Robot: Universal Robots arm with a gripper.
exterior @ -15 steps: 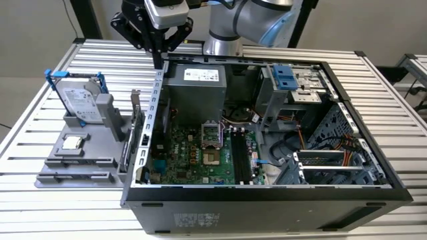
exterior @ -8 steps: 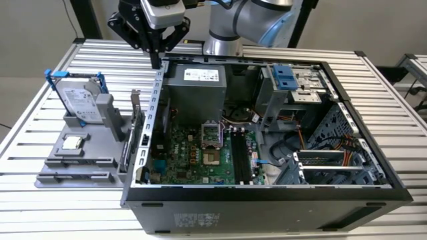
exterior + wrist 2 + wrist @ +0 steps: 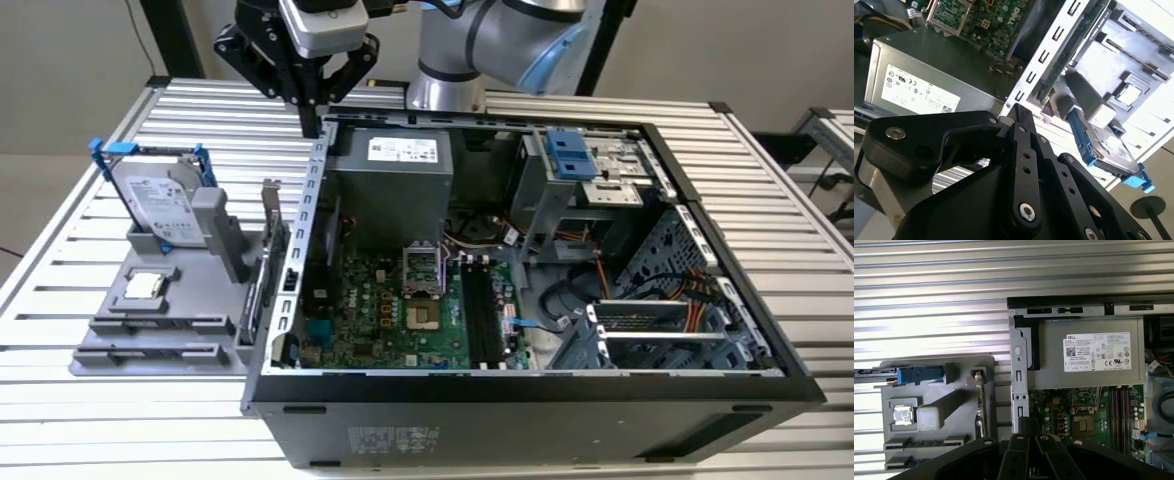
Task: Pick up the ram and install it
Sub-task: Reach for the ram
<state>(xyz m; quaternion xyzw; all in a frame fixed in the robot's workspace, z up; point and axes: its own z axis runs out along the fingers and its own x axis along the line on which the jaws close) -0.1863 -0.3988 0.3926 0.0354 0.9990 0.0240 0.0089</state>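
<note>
The ram (image 3: 271, 268) is a thin dark stick standing on edge in the grey holder (image 3: 147, 340), in a long low slot at its front, beside the open computer case. It appears edge-on in the first wrist view (image 3: 981, 407) and as a thin dark strip in the second wrist view (image 3: 1060, 62). My gripper (image 3: 312, 122) hangs above the case's far corner on the exterior view's left, well above the ram and apart from it. Its fingers (image 3: 1026, 424) point down, pressed together, with nothing between them (image 3: 1017, 114). The motherboard's black slots (image 3: 478, 310) lie inside the case.
The holder also carries a silver hard drive in a blue frame (image 3: 160, 205) and a square silver processor chip (image 3: 144, 287). Inside the case (image 3: 534, 385) are a grey power supply (image 3: 394, 175), a drive cage and cables. A ribbed metal table (image 3: 80, 420) lies underneath.
</note>
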